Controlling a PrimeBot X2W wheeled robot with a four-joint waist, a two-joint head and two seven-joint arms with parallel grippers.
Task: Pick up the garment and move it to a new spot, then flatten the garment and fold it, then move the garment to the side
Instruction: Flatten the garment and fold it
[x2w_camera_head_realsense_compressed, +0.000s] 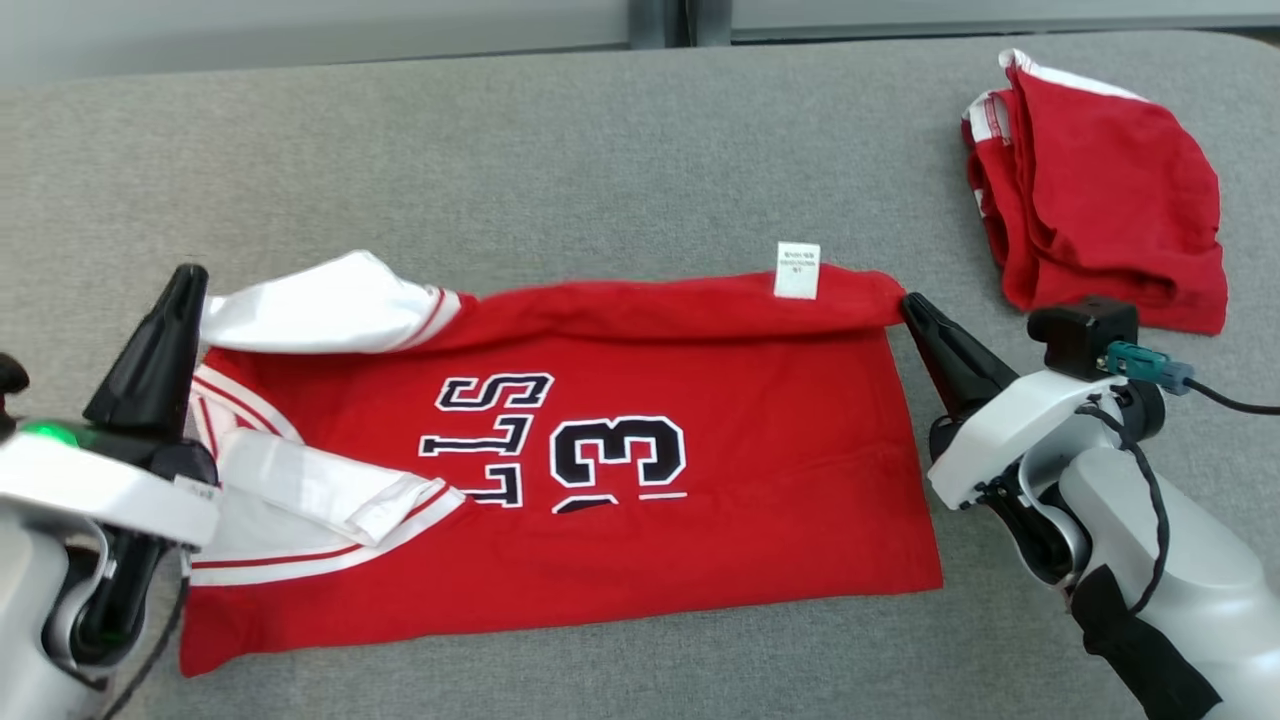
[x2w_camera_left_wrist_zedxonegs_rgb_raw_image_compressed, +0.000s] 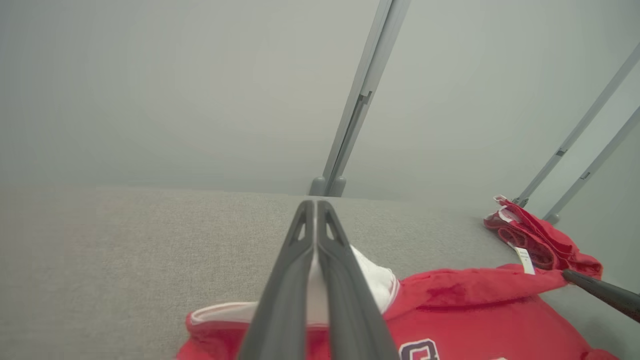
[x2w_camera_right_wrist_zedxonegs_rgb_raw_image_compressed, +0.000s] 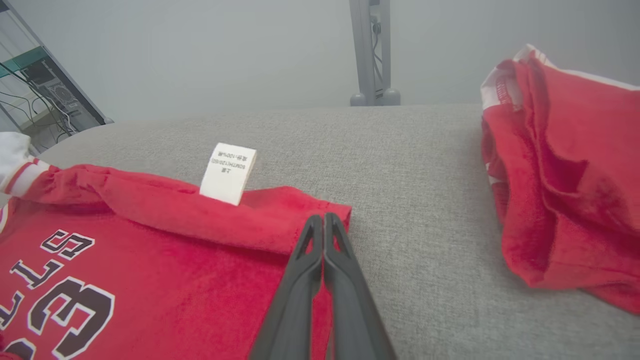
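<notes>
The garment (x2w_camera_head_realsense_compressed: 720, 420) is a red jersey with white sleeves and black-and-white lettering, lying across the grey table (x2w_camera_head_realsense_compressed: 600, 150). Its far edge is rolled over into a raised fold stretched between both grippers, with a white label (x2w_camera_head_realsense_compressed: 797, 270) standing on it. My left gripper (x2w_camera_head_realsense_compressed: 190, 275) is shut at the white sleeve on the left end; in the left wrist view white cloth shows between its fingers (x2w_camera_left_wrist_zedxonegs_rgb_raw_image_compressed: 316, 202). At the fold's right corner my right gripper (x2w_camera_head_realsense_compressed: 908, 300) is shut, its fingertips (x2w_camera_right_wrist_zedxonegs_rgb_raw_image_compressed: 324, 216) on the red cloth (x2w_camera_right_wrist_zedxonegs_rgb_raw_image_compressed: 150, 260).
A second red piece of clothing (x2w_camera_head_realsense_compressed: 1100, 200) lies folded in a heap at the table's far right, close to my right arm. Bare grey table stretches behind the jersey. Grey frame posts (x2w_camera_right_wrist_zedxonegs_rgb_raw_image_compressed: 372, 50) stand beyond the far edge.
</notes>
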